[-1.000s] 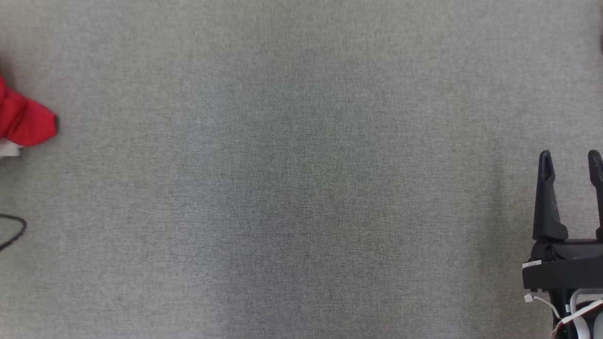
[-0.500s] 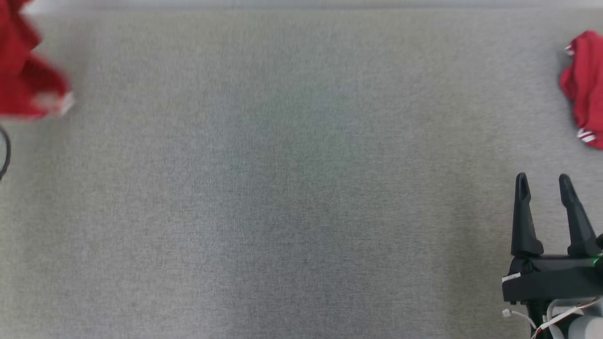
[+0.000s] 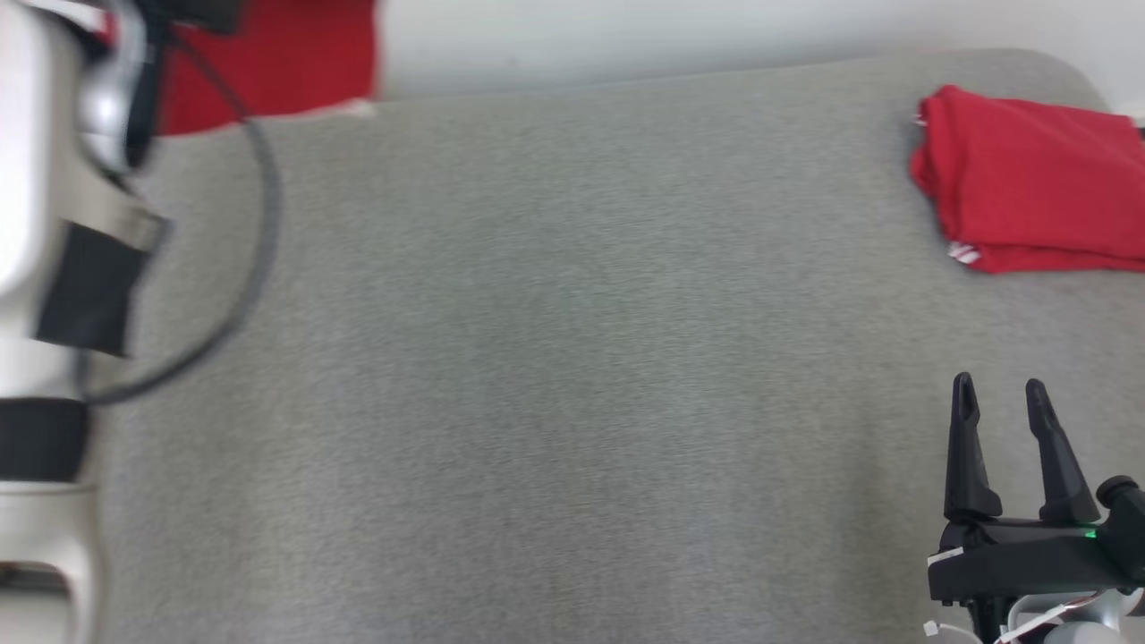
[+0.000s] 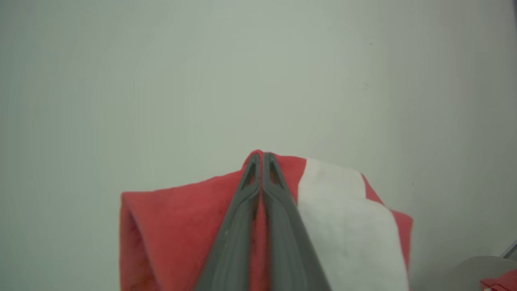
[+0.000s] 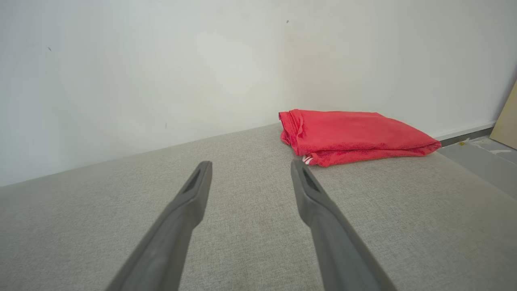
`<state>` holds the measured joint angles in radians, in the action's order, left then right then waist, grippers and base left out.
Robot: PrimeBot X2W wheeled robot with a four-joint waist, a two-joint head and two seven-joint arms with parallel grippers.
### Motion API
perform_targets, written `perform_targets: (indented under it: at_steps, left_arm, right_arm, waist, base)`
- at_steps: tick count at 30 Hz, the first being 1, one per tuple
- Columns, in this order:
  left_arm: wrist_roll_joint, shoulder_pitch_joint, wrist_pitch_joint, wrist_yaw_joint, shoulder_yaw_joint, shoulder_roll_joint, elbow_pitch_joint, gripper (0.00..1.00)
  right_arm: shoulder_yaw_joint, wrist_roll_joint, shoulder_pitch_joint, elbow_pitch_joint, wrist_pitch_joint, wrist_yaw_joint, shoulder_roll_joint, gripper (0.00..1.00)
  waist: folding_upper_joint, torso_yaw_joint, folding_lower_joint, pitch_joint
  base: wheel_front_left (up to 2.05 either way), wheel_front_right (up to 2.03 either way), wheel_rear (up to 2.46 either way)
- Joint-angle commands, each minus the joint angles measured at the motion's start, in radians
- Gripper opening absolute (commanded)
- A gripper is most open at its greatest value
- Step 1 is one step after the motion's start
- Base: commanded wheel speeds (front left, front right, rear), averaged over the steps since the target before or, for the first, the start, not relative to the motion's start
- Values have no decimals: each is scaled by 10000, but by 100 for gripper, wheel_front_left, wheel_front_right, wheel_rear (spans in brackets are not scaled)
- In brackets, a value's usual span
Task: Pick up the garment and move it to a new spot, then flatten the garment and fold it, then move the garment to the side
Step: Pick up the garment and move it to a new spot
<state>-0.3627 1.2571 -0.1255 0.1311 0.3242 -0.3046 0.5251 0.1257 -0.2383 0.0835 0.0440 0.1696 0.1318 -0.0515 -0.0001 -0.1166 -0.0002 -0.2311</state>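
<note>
A red garment [image 4: 173, 218] with a white band [image 4: 347, 218] hangs in front of a pale wall, with my left gripper [image 4: 260, 155] shut on its top fold. In the head view this garment [image 3: 277, 54] shows blurred at the top left, above the far edge of the grey padded surface [image 3: 572, 358], beside my pale left forearm [image 3: 54, 224]. My right gripper [image 3: 997, 394] stands open at the lower right, over bare grey fabric. The right wrist view has its fingers [image 5: 194, 190] spread apart with nothing between them.
A second red garment [image 3: 1029, 183] lies folded at the far right of the surface, ahead of my right gripper [image 5: 250, 169] and against the wall [image 5: 161, 60]. A dark cable [image 3: 259, 224] loops off my left arm. Floor lies past the surface's right end [image 5: 480, 161].
The head camera has tilted up, bringing the far edge and wall into view. My left arm has risen into view with the red garment. The right gripper stays open.
</note>
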Motion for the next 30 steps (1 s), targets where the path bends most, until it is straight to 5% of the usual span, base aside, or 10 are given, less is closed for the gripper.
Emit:
perform_targets:
  at_steps: [1,13,30]
  left_arm:
    - [-26,-212,59,-17,68,39,-54,0]
    - [-366,-2043,455,-183,1312,1289,-759,0]
    - [-790,-5690,-289,-301,2135,1710,1642,0]
  right_arm:
    - [-31,-49,-25,35,57,-21,16,100]
    - [-78,-162,72,478,362,-21,16,100]
    - [-10,-80,185,714,412,-21,14,100]
  waist:
    - [1,-497,2,202]
    - [1,-1458,2,151]
    - [1,-1223,2,161]
  base:
    - [0,0,0]
    - [0,0,0]
    - [0,0,0]
